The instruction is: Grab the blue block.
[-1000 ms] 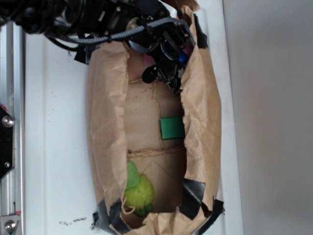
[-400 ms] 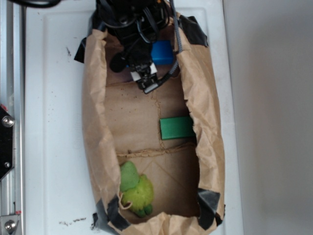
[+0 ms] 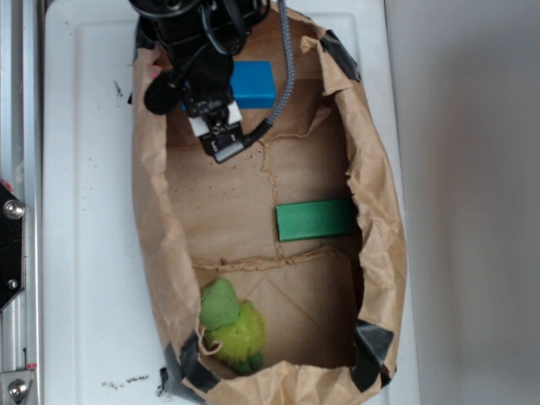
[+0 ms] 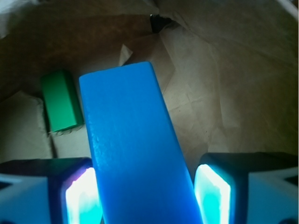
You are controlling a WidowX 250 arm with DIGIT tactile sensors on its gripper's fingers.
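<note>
White tabletop [image 3: 84, 211] bearing a crumpled brown paper bag [image 3: 371, 219], its rim patched with black tape. Gripper [image 4: 148, 196] at the exterior view's upper left, jaws closed, grips the smooth, round-edged blue block [image 4: 133, 149]; lit pads [image 4: 212, 193] press against its sides. Step: lift; next, lift further. Green block [image 3: 314, 219] mid-bag; fuzzy green toy [image 3: 232, 327] lower left.

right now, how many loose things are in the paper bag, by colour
blue: 1, the blue block, held between the fingers of the tool
green: 1, the green block
yellow-green: 1, the plush toy
total: 3
</note>
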